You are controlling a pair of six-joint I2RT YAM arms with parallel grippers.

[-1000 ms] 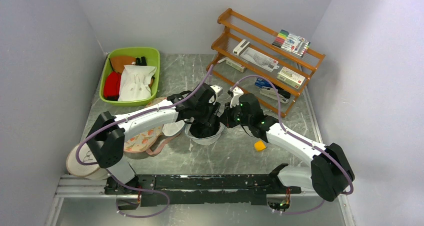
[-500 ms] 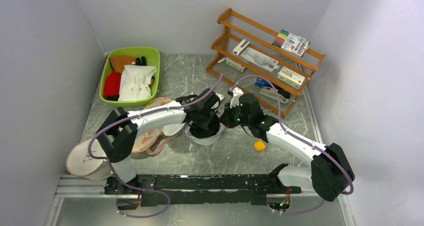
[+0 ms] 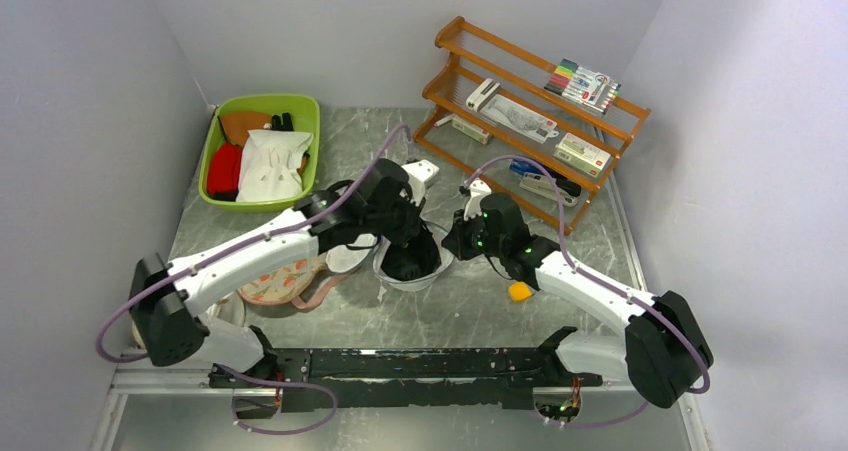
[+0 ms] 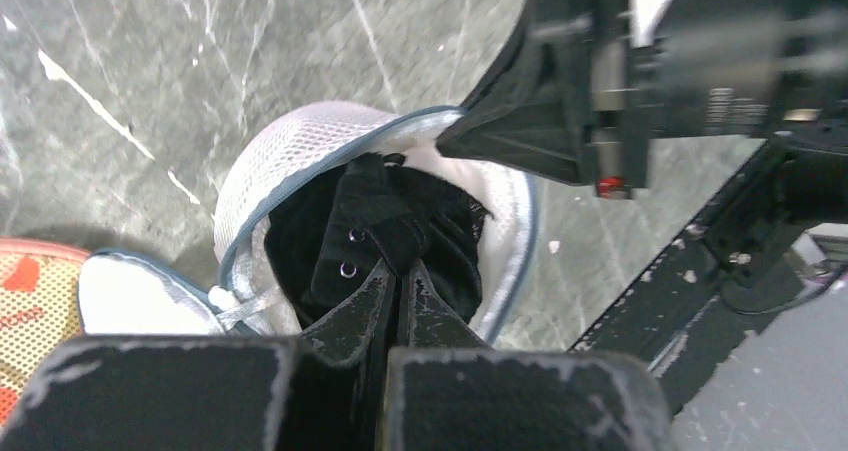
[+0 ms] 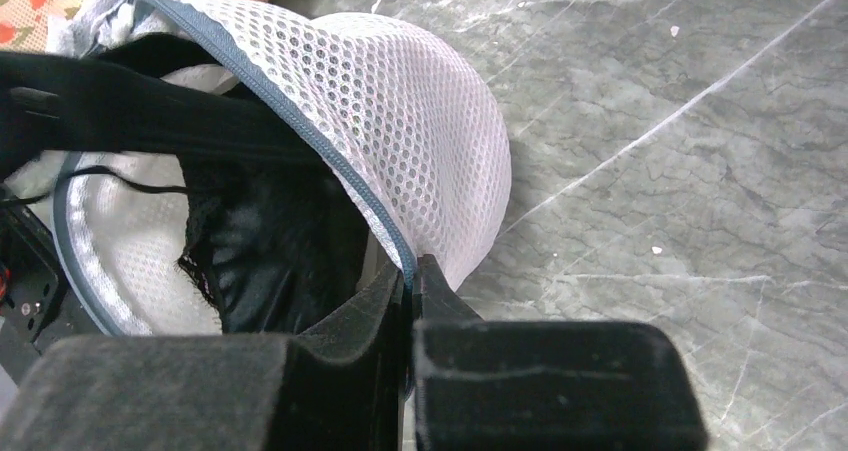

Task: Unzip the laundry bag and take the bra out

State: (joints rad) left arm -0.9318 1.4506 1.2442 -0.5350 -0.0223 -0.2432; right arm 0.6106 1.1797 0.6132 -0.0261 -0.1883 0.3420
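Observation:
The laundry bag [image 3: 432, 268] lies unzipped in the middle of the table, its white mesh half [image 4: 290, 146] rimmed by a dark zipper [image 5: 300, 136]. The black bra [image 4: 400, 216] sits bunched inside the open bag [image 5: 270, 251]. My left gripper [image 4: 400, 264] reaches down into the bag and is shut on a fold of the bra beside its hook eyelets. My right gripper [image 5: 412, 261] is shut on the bag's zipper rim at the right side, pinning the mesh [image 5: 400, 101]. From above, both grippers meet over the bag, left [image 3: 405, 239] and right [image 3: 452, 243].
A flat floral pad [image 3: 285, 281] lies left of the bag. A green bin [image 3: 310, 121] with red and white cloths stands at the back left. A wooden rack [image 3: 530, 121] with small items fills the back right. A yellow piece [image 3: 519, 291] lies under my right arm.
My left gripper has closed on the bra inside the bag, and the left arm's elbow has swung out to the left. The right gripper has kept its hold on the rim.

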